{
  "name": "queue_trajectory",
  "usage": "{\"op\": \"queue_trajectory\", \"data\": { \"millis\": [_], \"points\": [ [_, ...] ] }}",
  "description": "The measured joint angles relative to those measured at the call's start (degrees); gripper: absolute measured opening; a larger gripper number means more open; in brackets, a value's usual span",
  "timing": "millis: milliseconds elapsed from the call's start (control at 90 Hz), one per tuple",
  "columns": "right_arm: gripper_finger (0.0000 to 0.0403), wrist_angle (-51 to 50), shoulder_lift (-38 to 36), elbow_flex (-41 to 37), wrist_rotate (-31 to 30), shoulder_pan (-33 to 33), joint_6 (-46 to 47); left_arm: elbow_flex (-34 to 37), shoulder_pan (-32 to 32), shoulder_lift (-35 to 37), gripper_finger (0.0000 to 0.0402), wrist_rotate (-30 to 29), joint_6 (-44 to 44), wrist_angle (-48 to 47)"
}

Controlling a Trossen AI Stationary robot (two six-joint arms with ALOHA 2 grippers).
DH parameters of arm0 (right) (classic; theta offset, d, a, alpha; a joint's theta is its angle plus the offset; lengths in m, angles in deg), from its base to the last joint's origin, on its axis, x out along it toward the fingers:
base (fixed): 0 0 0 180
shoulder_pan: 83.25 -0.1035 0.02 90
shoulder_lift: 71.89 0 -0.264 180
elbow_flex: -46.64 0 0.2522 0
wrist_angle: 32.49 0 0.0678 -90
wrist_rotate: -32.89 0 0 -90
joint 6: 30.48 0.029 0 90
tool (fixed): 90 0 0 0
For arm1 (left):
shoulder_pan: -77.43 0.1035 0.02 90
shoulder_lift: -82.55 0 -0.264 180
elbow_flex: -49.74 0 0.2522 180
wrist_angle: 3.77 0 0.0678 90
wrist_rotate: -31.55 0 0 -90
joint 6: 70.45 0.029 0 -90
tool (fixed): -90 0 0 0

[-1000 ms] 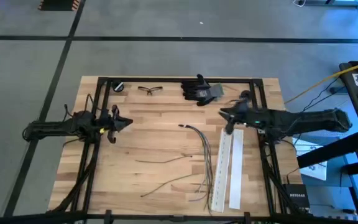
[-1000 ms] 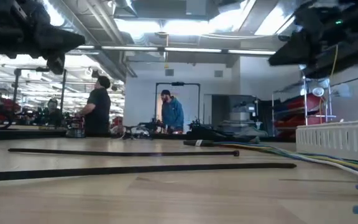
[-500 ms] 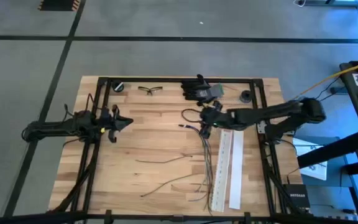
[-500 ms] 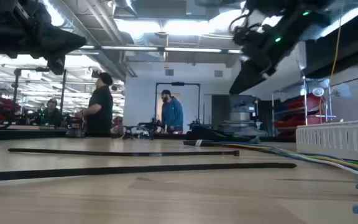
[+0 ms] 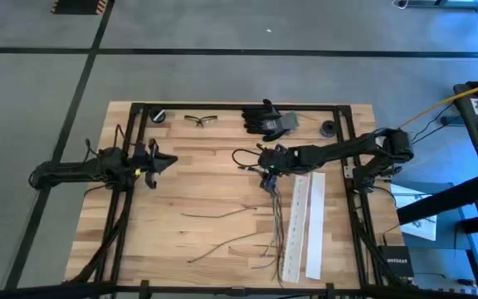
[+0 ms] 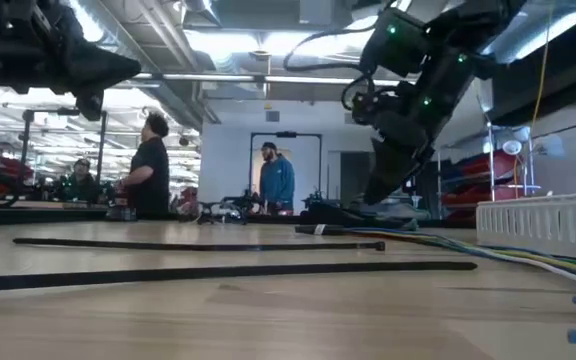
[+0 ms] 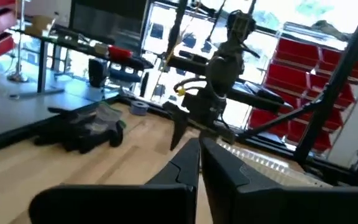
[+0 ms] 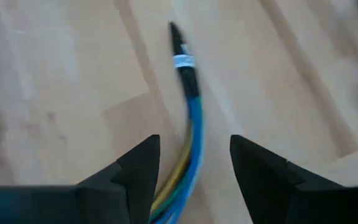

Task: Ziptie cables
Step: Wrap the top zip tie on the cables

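The cables [image 5: 275,218] lie as a loose bunch on the wooden table, running from the middle toward the near edge. Blue and yellow strands show in the right wrist view, and the black tip has a white band [image 8: 182,57]. My right gripper [image 5: 267,178] hangs just over the bunch's far end. It is open, with one finger on each side of the cables [image 8: 180,177] and not touching them. In the low view it [image 6: 383,185] points down above the table. My left gripper [image 5: 163,163] is shut and holds nothing, above the table's left part.
Two long white strips, only the left one perforated, lie just right of the cables. Thin dark strands [image 5: 216,214] lie left of them. Black gloves [image 5: 266,121], safety glasses [image 5: 198,120] and two small black items [image 5: 159,115] sit along the far edge. People stand in the room beyond [image 6: 278,182].
My right gripper has swung from the table's far right toward the left and come down, tipping its fingers downward over the far end of the cables. The cables have not moved.
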Motion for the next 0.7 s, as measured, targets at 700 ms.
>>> {"op": "queue_trajectory", "data": {
  "millis": [700],
  "points": [
    [0.0184, 15.3, -0.7, 0.0, 6.1, -12.7, -11.1, -18.3, -17.3, -41.0, 0.0093, 3.0, 2.1, -1.5]
  ]
}}
